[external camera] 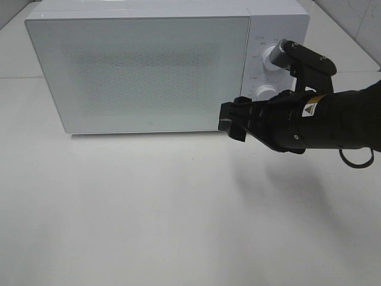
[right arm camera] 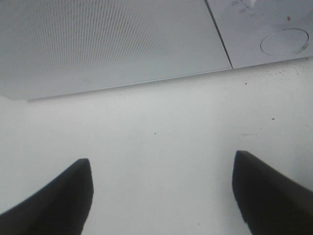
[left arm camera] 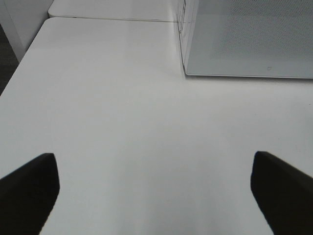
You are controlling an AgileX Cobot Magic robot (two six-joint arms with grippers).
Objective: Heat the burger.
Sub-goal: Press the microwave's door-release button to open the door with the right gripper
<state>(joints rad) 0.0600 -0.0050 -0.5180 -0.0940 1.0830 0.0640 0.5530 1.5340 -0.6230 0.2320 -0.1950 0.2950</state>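
Observation:
The burger is out of view in every frame. A white microwave (external camera: 143,71) stands at the back of the table with its door shut. My right gripper (external camera: 233,122) hovers just in front of the door's lower right corner, by the control panel. In the right wrist view the right gripper (right arm camera: 161,196) is open with only bare table between its dark fingers (right arm camera: 49,200), and the door's lower edge (right arm camera: 122,83) lies just ahead. My left gripper (left arm camera: 156,196) is open wide over bare table, with the microwave's left front corner (left arm camera: 188,68) well ahead of it.
Two round knobs (external camera: 275,53) (external camera: 266,91) sit on the microwave's right panel; the round button below them shows in the right wrist view. The white table (external camera: 178,208) stretches in front. Its left edge (left arm camera: 19,63) drops off beside the left arm.

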